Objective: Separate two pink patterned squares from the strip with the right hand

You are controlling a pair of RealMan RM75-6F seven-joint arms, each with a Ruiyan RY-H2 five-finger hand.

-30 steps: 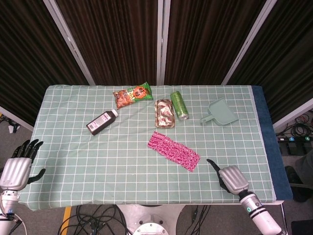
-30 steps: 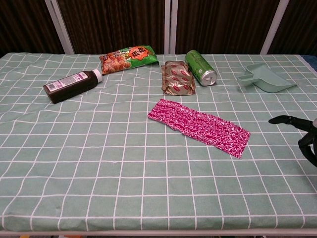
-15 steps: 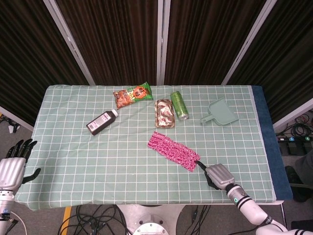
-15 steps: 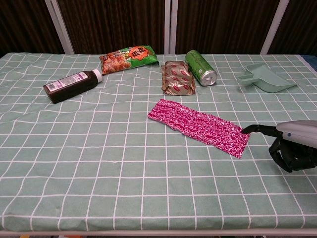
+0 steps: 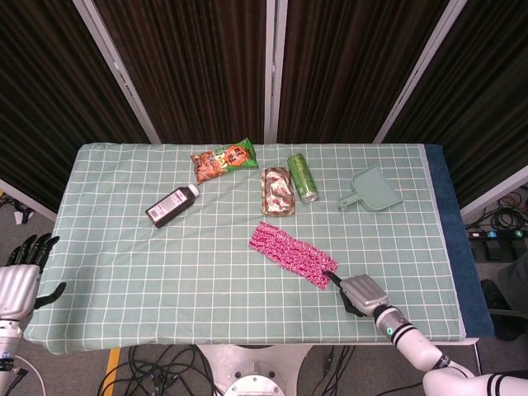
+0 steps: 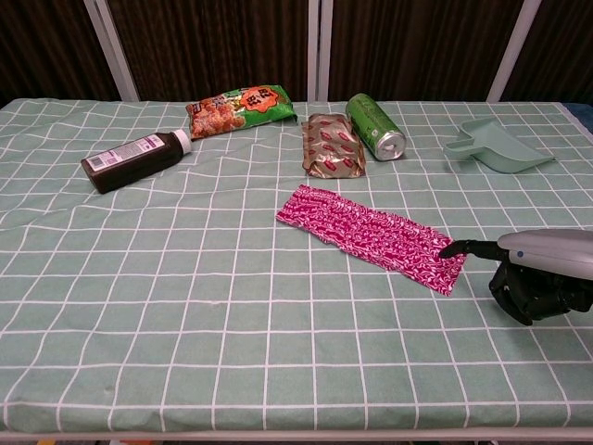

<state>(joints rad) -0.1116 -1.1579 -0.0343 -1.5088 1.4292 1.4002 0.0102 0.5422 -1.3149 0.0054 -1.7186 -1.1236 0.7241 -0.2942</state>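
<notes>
Right hand (image 5: 360,293) low at the near right of the pink patterned strip (image 5: 293,254) in the head view, one dark finger stretched out to the strip's near right end, tip at or on its edge, contact too fine to settle; other fingers curled under the silver back, nothing held. Wrist and forearm running off toward the bottom right corner, partly cut by the frame. Strip flat and whole on the green checked tablecloth (image 5: 165,264), slanted, near the middle. Beyond the strip: silver snack packet (image 5: 277,190) and green can (image 5: 303,177) lying side by side, orange and green snack bag (image 5: 223,159) further back left, dark brown bottle (image 5: 172,205) on its side well to the strip's left, pale green dustpan (image 5: 372,190) back right. Left hand (image 5: 22,278) far left of the strip, off the table edge, fingers spread apart, empty, lower part cut off. From the chest view, right hand (image 6: 537,273) just right of the strip (image 6: 372,236), fingertip (image 6: 448,250) over the strip's right end, remaining fingers bunched dark below the silver shell, far side cut by the frame. Left hand out of this view. Bottle (image 6: 137,159), bag (image 6: 241,110), packet (image 6: 334,146), can (image 6: 375,127) and dustpan (image 6: 495,146) all behind the strip, labels too small to read.
</notes>
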